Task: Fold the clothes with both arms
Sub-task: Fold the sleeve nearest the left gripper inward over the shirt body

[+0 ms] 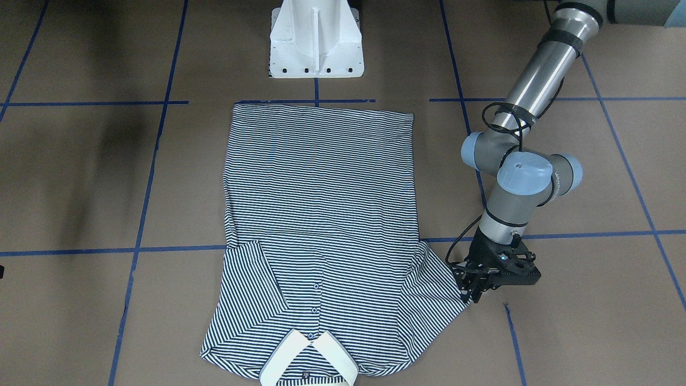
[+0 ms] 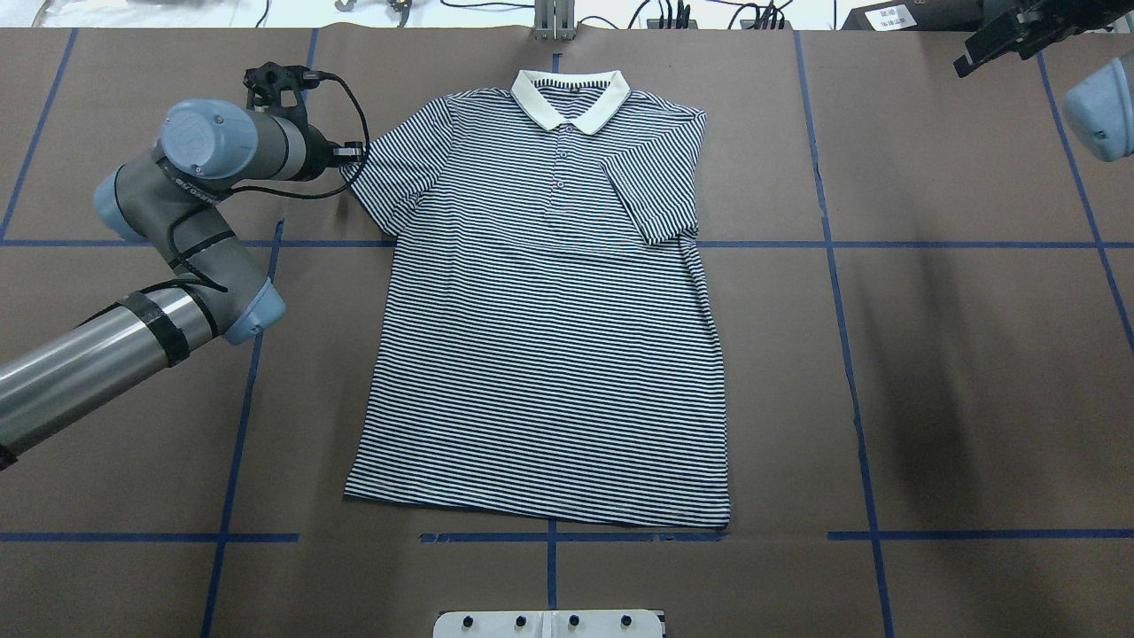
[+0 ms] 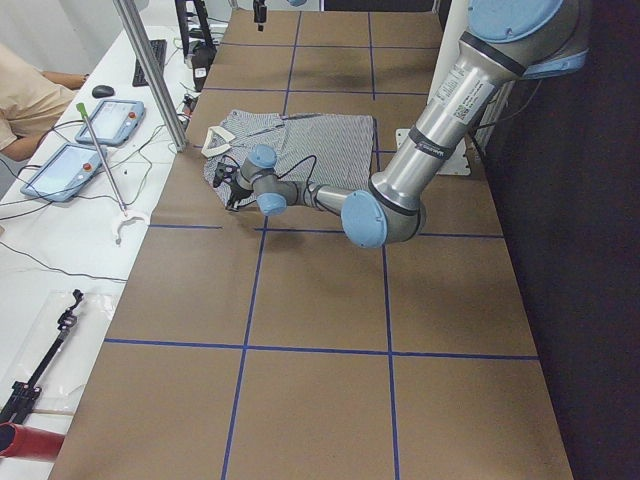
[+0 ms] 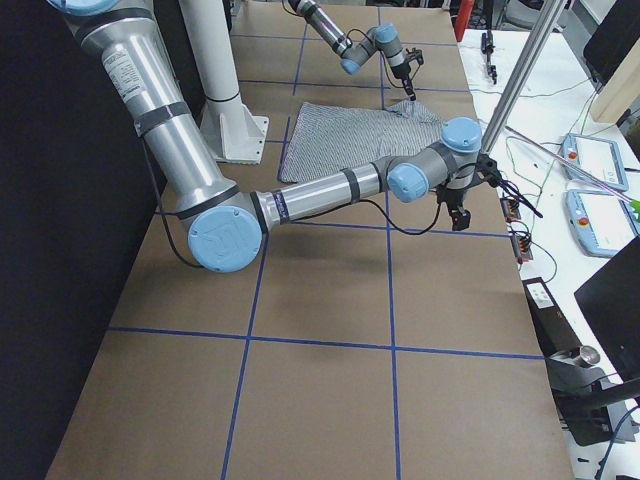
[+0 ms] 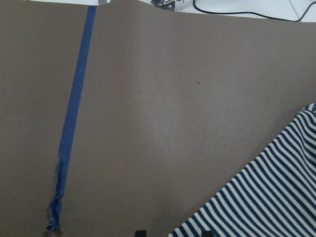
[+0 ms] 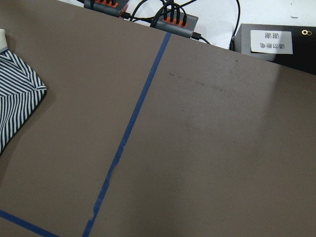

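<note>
The striped polo shirt [image 2: 540,310] lies flat, face up, its white collar [image 2: 570,96] at the far edge. One sleeve [image 2: 651,190] is folded in over the chest. The other sleeve [image 2: 399,168] lies spread out. My left gripper [image 1: 471,292] is low at that spread sleeve's hem. In the left wrist view its fingertips [image 5: 140,232] stand apart with the sleeve's edge [image 5: 256,202] between them. My right gripper [image 2: 1001,40] is raised off the table's far right corner, away from the shirt. Its fingers do not show clearly. The right wrist view catches only a shirt corner [image 6: 17,94].
The brown table cover [image 2: 957,372] carries blue tape lines [image 2: 842,301]. The white pedestal base [image 1: 316,40] stands at the shirt's bottom hem side. Power strips and cables [image 6: 173,17] and a black box [image 6: 271,42] line the far edge. Tablets [image 3: 70,160] lie on the side bench.
</note>
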Controlling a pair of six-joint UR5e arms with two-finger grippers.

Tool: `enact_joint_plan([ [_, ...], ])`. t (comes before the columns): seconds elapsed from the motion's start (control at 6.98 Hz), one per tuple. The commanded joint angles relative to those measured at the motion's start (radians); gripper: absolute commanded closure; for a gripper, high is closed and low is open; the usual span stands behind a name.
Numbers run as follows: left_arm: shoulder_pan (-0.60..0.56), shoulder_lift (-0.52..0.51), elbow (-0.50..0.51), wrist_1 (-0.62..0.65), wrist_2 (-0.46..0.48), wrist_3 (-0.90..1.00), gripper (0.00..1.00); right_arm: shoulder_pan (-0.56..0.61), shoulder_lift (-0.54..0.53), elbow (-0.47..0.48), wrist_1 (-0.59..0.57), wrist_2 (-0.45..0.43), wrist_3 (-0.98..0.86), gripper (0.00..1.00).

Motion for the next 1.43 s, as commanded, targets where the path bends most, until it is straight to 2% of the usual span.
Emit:
enact_joint_plan([
  [0.0, 0.006, 0.001, -0.006, -0.001, 0.017, -0.006, 0.98, 0.0, 0.0, 0.0, 0.0, 0.0, 0.0, 0.0],
  [0.14, 0.005, -0.001, -0.012, 0.001, 0.017, -0.009, 1.0, 0.0, 0.0, 0.0, -0.002, 0.0, 0.001, 0.0],
  [0.29, 0.005, -0.008, -0.07, 0.024, 0.012, -0.01, 1.0, 0.0, 0.0, 0.0, 0.0, 0.0, 0.001, 0.0],
  [0.43, 0.005, -0.034, -0.127, 0.118, 0.008, -0.012, 1.0, 0.0, 0.0, 0.002, 0.0, 0.0, 0.001, 0.0],
  [0.57, 0.006, -0.106, -0.143, 0.248, 0.008, -0.053, 1.0, 0.0, 0.001, 0.002, 0.0, 0.0, 0.001, 0.0],
  [0.72, 0.017, -0.178, -0.135, 0.337, 0.011, -0.125, 1.0, 0.0, 0.0, 0.0, 0.0, 0.0, 0.001, 0.0],
  [0.86, 0.052, -0.205, -0.131, 0.376, 0.017, -0.144, 1.0, 0.0, 0.0, 0.002, 0.0, 0.0, 0.003, 0.0],
  [1.15, 0.098, -0.305, -0.038, 0.403, 0.02, -0.241, 1.0, 0.0, -0.002, 0.003, 0.0, 0.0, 0.003, 0.0],
  [1.29, 0.12, -0.324, -0.028, 0.403, 0.04, -0.254, 1.0, 0.0, -0.002, 0.003, 0.0, 0.0, 0.003, 0.0],
])
